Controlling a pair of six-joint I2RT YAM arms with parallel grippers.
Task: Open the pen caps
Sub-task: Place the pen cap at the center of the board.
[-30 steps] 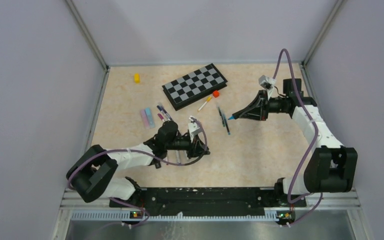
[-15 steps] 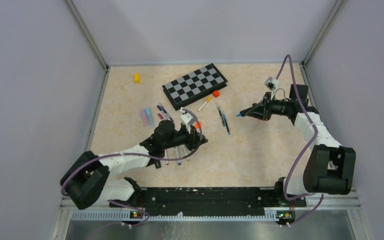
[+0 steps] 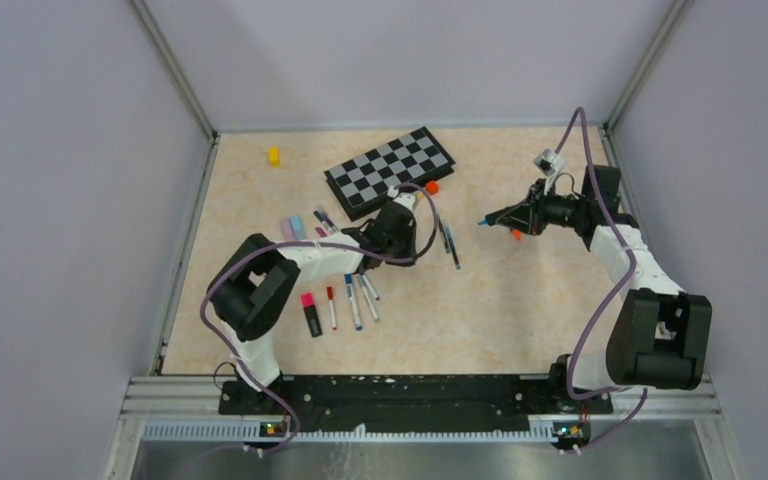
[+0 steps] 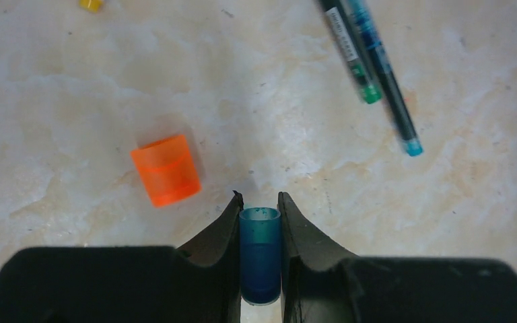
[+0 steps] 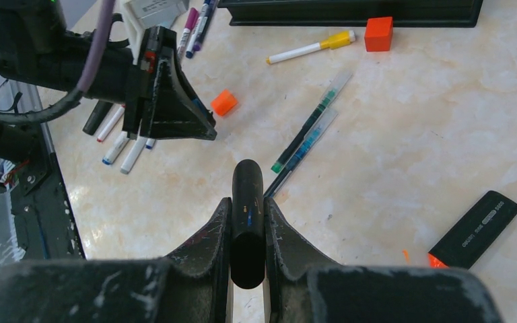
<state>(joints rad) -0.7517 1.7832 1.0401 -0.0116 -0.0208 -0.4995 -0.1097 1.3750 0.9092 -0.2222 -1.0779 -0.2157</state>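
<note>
My left claw (image 4: pixel 260 203) is clamped on a small translucent blue plastic cap (image 4: pixel 260 252) and hangs low over the pale marbled desk (image 4: pixel 54 101). My right claw (image 5: pixel 248 202) is closed round a dark slim pen barrel (image 5: pixel 248 178), held up over the right side of the desk and well apart from the left claw. From above, a bare blue tip pokes out of it. I judge that cap and pen to be a pair already parted, so this one counts as done once both are set down.

Just beside the left claw lies a stubby orange plastic cap (image 4: pixel 166 169), loose on the desk. Its likely owner, a chunky black highlighter (image 5: pixel 474 229), lies near my right claw with an orange tip showing. A little further out, two thin dark pens (image 4: pixel 377 81) lie side by side, their far ends still under clear caps.

A white marker with a yellow cap (image 5: pixel 309 48) is also left to do. It lies capped near the small orange block (image 5: pixel 379 33) and the black-and-grey chessboard (image 3: pixel 388 170). A row of white-barrelled markers (image 3: pixel 352 300) sits nearer my bases; I cannot tell whether their coloured ends are caps or tips.
</note>
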